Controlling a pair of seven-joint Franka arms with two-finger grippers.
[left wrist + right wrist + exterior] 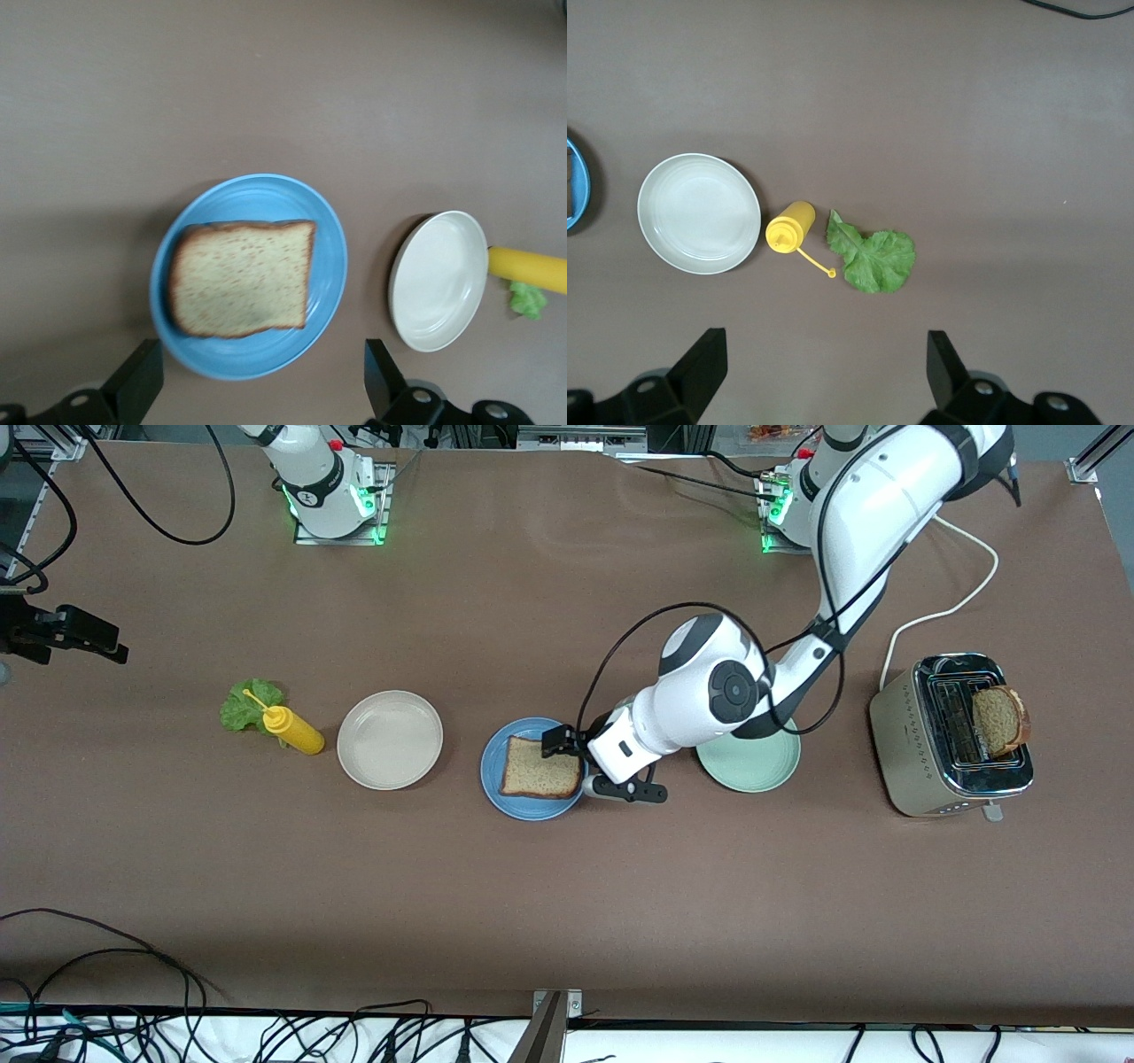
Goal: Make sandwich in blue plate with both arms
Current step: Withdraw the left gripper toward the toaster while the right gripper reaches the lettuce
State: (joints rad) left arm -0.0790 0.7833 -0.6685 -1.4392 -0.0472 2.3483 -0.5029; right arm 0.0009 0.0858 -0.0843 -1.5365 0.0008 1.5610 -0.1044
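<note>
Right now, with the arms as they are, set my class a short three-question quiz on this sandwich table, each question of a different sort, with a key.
1. True or false: a slice of brown wholegrain bread lies flat on the round matte blue plate.
2. Which thing lies closest to the ruffled green lettuce leaf? A) silver toaster B) yellow squeeze bottle C) pale green plate
3. Fill in: the second slice of brown bread stands in the ____.

Key
1. True; the left end effector hangs open beside it.
2. B, the yellow squeeze bottle, next to the round beige plate.
3. The silver toaster.
</note>
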